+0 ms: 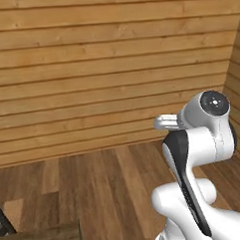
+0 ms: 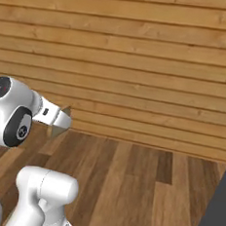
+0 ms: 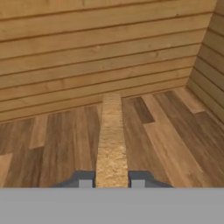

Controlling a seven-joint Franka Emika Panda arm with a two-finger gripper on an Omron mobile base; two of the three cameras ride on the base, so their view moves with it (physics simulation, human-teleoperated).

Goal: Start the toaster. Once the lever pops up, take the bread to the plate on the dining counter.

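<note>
My gripper point(image 3: 111, 180) is shut on the bread point(image 3: 111, 140), a tan slice seen edge-on that runs away from the two dark fingertips point(image 3: 85, 179) over a wooden floor. In the left base view the gripper point(image 1: 161, 122) pokes out to the left of the white wrist, held high in front of a plank wall. From the right base view the gripper point(image 2: 63, 121) points right, with a sliver of the bread point(image 2: 66, 111) at its tip. A corner of the dark-brown dining counter point(image 1: 41, 239) lies at the lower left. The toaster and the plate are out of view.
A wall of horizontal wooden planks point(image 1: 104, 68) stands ahead and meets a side wall point(image 1: 237, 81) at the right. The plank floor point(image 2: 137, 186) stretches before the base. A dark grey slab point(image 2: 217, 213) rises at the lower right, and a dark frame point(image 1: 3, 225) sits by the counter corner.
</note>
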